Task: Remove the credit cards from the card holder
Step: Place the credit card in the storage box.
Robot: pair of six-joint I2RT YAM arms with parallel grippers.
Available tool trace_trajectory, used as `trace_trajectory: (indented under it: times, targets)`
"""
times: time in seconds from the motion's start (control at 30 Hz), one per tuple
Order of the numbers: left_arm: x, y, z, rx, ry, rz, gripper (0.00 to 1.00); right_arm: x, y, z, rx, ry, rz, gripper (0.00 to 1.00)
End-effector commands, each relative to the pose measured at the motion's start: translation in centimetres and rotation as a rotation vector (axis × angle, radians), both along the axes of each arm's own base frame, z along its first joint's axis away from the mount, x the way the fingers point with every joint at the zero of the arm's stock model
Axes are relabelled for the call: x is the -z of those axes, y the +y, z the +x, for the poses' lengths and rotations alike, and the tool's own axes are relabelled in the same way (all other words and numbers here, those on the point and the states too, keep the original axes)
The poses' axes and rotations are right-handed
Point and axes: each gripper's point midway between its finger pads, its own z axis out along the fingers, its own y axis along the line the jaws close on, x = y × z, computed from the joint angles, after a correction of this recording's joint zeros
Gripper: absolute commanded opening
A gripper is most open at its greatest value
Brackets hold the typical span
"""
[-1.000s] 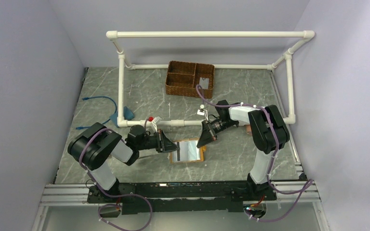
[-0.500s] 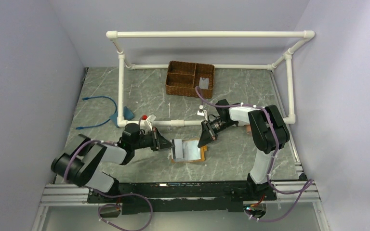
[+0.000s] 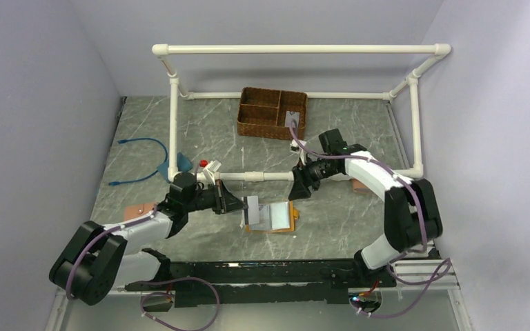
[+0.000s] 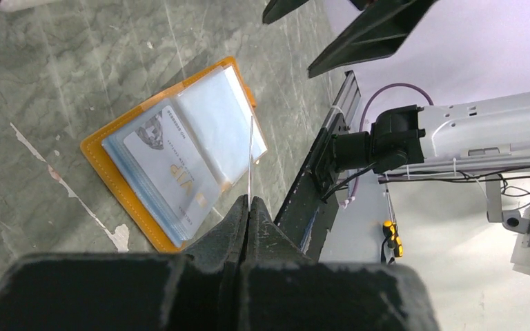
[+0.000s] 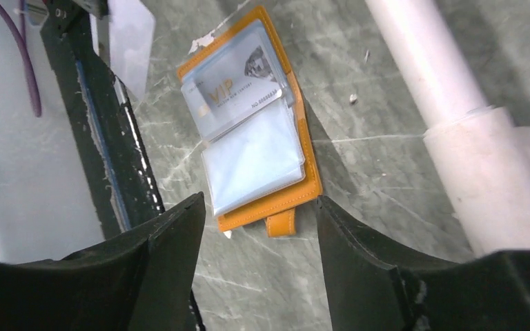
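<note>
One card [image 3: 253, 210] sits pinched in the low, outstretched left pincer [image 3: 241, 205].

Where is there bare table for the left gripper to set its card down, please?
Bare marble lies right of the card holder, toward the right arm's base, and left of the basket inside the pipe frame. Crowded: between left gripper and right gripper.

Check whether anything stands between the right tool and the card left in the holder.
Nothing visible does, apart from the clear pocket over the card. The open right tool hangs above the card holder; the left tool, shut on a second card, is off to its side.
</note>
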Motion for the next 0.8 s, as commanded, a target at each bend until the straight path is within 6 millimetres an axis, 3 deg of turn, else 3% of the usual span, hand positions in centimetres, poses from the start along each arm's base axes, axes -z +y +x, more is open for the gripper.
trace_trajectory:
  times: [0.0, 0.13, 0.2, 0.27, 0.43, 0.63, 0.77]
  targets:
    - [-3.3, -0.6, 0.2, 0.057, -0.141, -0.032, 0.0, -3.2, -0.8, 0.1, -0.084, -0.238, 0.017, 0.64]
    - [-5.2, -1.9, -0.7, 0.131, -0.262, -0.02, 0.0, -7.5, 0.2, -3.1, -0.283, -0.416, 0.209, 0.74]
    - [-5.6, -2.9, -1.1, 0.172, -0.299, 0.019, 0.0, -9.1, 0.6, -5.2, -0.418, -0.534, 0.31, 0.89]
    - [-5.8, -3.8, -1.4, 0.207, -0.323, 0.055, 0.0, -10.1, 0.8, -6.0, -0.492, -0.617, 0.323, 0.98]
    - [-6.1, -5.6, -1.7, 0.239, -0.359, 0.124, 0.0, -11.5, 2.6, -5.3, -0.552, -0.592, 0.223, 0.99]
    - [-6.7, -7.1, -2.0, 0.255, -0.415, 0.171, 0.0, -11.8, 4.2, -5.9, -0.579, -0.567, 0.244, 0.98]
    - [-7.5, -7.5, -2.0, 0.265, -0.438, 0.17, 0.0, -11.6, 4.7, -6.1, -0.572, -0.545, 0.25, 0.9]
